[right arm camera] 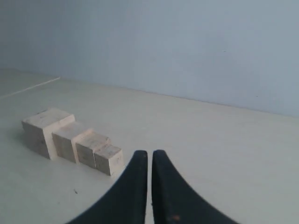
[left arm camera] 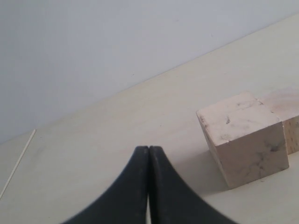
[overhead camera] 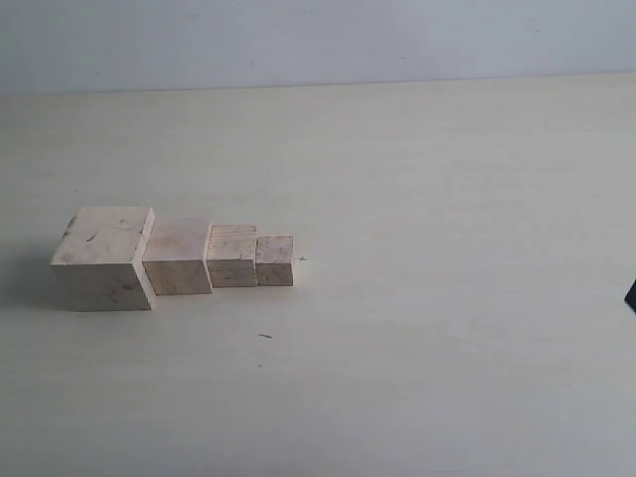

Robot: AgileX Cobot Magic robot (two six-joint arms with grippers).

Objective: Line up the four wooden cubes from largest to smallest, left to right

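Note:
Four pale wooden cubes stand touching in a row on the table. The largest cube [overhead camera: 102,257], with dark scuffs, is at the left; then come the second cube [overhead camera: 178,255], the third cube [overhead camera: 234,256] and the smallest cube [overhead camera: 275,260]. The largest cube [left arm camera: 243,136] shows at the right of the left wrist view beside my left gripper [left arm camera: 148,148], which is shut on nothing and apart from it. From the right wrist the whole row shows, from the largest cube [right arm camera: 43,131] to the smallest cube [right arm camera: 109,158]. My right gripper [right arm camera: 149,152] is shut and empty, away from the row.
The pale table [overhead camera: 447,298] stretches to a light grey wall [overhead camera: 318,40] at the back. A small dark mark [overhead camera: 265,336] lies in front of the row. A dark sliver of the right arm [overhead camera: 631,295] shows at the right edge.

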